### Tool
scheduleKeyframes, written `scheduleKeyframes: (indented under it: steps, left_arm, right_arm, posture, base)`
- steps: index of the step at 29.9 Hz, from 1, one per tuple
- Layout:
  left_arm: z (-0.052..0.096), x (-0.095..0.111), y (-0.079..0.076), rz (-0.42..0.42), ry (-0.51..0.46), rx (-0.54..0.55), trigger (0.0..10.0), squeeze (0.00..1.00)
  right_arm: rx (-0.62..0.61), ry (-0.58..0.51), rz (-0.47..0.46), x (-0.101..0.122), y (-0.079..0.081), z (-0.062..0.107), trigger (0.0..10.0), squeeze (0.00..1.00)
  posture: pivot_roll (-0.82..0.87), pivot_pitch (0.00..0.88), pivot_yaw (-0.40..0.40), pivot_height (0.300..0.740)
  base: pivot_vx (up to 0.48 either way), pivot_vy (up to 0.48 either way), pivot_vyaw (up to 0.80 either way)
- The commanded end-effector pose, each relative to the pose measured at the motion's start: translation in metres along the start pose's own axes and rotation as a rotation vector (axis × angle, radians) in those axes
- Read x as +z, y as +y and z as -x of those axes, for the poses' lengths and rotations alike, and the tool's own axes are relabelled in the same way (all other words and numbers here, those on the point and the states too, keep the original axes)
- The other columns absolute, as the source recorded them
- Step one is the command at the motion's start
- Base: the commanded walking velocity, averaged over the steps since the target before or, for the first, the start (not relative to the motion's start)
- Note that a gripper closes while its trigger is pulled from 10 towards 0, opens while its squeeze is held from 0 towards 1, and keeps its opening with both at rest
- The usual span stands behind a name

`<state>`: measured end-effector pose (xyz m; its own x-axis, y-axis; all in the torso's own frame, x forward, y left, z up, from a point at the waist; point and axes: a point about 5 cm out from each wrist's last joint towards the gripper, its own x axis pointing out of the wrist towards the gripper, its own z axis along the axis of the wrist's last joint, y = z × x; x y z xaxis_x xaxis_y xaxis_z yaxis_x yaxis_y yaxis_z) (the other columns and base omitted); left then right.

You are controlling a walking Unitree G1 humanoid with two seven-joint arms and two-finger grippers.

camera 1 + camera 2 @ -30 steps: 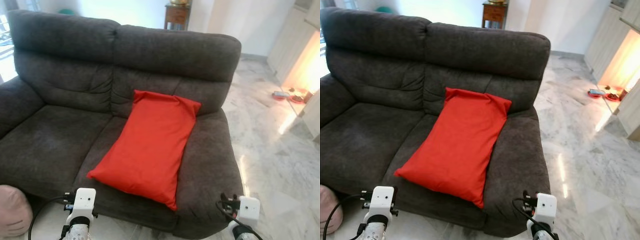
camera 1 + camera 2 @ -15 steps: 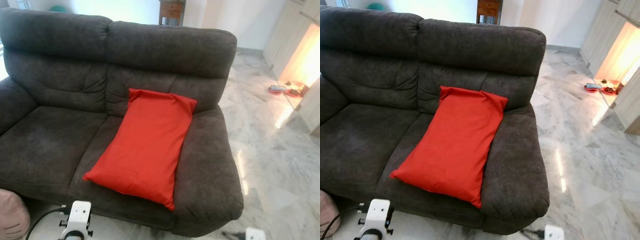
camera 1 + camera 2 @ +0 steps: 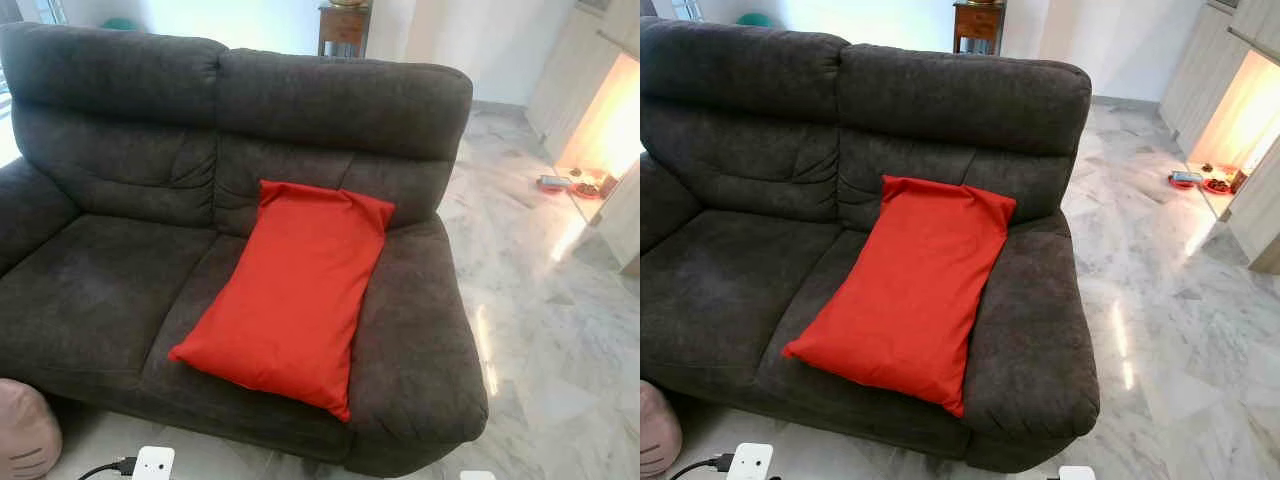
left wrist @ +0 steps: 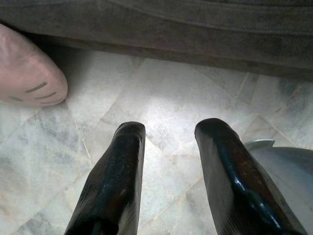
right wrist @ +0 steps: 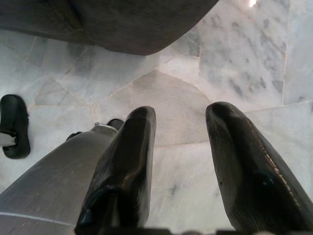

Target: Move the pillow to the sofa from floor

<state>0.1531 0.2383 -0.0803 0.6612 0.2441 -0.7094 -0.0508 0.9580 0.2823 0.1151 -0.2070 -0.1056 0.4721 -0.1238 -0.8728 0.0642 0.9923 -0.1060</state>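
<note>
The red pillow (image 3: 287,288) leans against the sofa (image 3: 110,290) backrest near its right edge, so it stays put. Left gripper (image 4: 168,169) and right gripper (image 5: 183,161) hang spread and empty over the floor (image 4: 161,103).

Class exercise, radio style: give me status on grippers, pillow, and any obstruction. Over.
Left gripper and right gripper: jaws open, empty, low over the marble floor. Red pillow lies on the sofa, leaning against the backrest. Nothing blocking.

We see a bright red rectangular fabric pillow (image 3: 292,292) lying on the right seat of the dark grey plush two-seat sofa (image 3: 120,180). It lies slanted, its top edge leaning against the backrest, its lower corner reaching the seat's front edge beside the right armrest.
</note>
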Motion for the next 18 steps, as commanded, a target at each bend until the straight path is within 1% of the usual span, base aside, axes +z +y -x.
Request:
scheduleKeyframes:
  steps: [1, 3, 4, 5, 6, 9, 12, 16, 18]
  left_arm:
    - [-0.001, 0.0, 0.0, -0.004, 0.01, -0.013, 10.0, 0.0]
    - [0.0, -0.001, 0.0, -0.008, 0.01, -0.016, 10.0, 0.0]
    - [0.0, -0.001, 0.0, -0.008, 0.01, -0.016, 10.0, 0.0]
    - [0.0, -0.002, 0.0, -0.021, 0.01, -0.021, 10.0, 0.0]
    - [0.001, -0.003, 0.001, -0.029, 0.012, -0.026, 10.0, 0.0]
    - [0.001, -0.004, 0.001, -0.032, 0.014, -0.027, 10.0, 0.0]
    - [0.001, -0.004, 0.002, -0.037, 0.017, -0.028, 10.0, 0.0]
    - [0.001, -0.004, 0.001, -0.044, 0.018, -0.038, 10.0, 0.0]
    - [0.001, -0.004, 0.001, -0.044, 0.017, -0.039, 10.0, 0.0]
  right_arm:
    - [-0.033, 0.004, -0.034, 0.003, -0.005, -0.001, 10.0, 0.0]
    - [-0.071, 0.0, -0.126, 0.004, -0.008, -0.001, 10.0, 0.0]
    - [-0.071, 0.0, -0.126, 0.004, -0.008, -0.001, 10.0, 0.0]
    - [-0.116, 0.013, -0.188, 0.002, -0.013, -0.001, 10.0, 0.0]
    - [-0.144, 0.031, -0.206, 0.0, -0.017, 0.0, 10.0, 0.0]
    - [-0.151, 0.043, -0.199, -0.001, -0.018, 0.0, 10.0, 0.0]
    - [-0.143, 0.032, -0.232, 0.0, -0.017, 0.0, 10.0, 0.0]
    - [-0.115, 0.03, -0.226, 0.005, -0.011, -0.002, 10.0, 0.0]
    - [-0.113, 0.019, -0.249, 0.007, -0.009, -0.002, 10.0, 0.0]
  posture:
    - [0.15, 0.0, -0.077, 0.74]
    - [0.15, 0.0, -0.073, 0.74]
    - [0.15, 0.0, -0.073, 0.74]
    - [0.14, 0.0, -0.07, 0.74]
    - [0.14, 0.0, -0.067, 0.74]
    - [0.14, 0.0, -0.064, 0.74]
    - [0.14, 0.0, -0.062, 0.74]
    - [0.14, 0.0, -0.059, 0.74]
    - [0.14, 0.0, -0.059, 0.74]
  base:
    - [0.0, 0.0, 0.0]
    - [0.0, 0.0, 0.0]
    - [0.0, 0.0, 0.0]
    - [0.0, 0.0, 0.0]
    - [0.0, 0.0, 0.0]
    - [0.0, 0.0, 0.0]
    - [0.0, 0.0, 0.0]
    - [0.0, 0.0, 0.0]
    - [0.0, 0.0, 0.0]
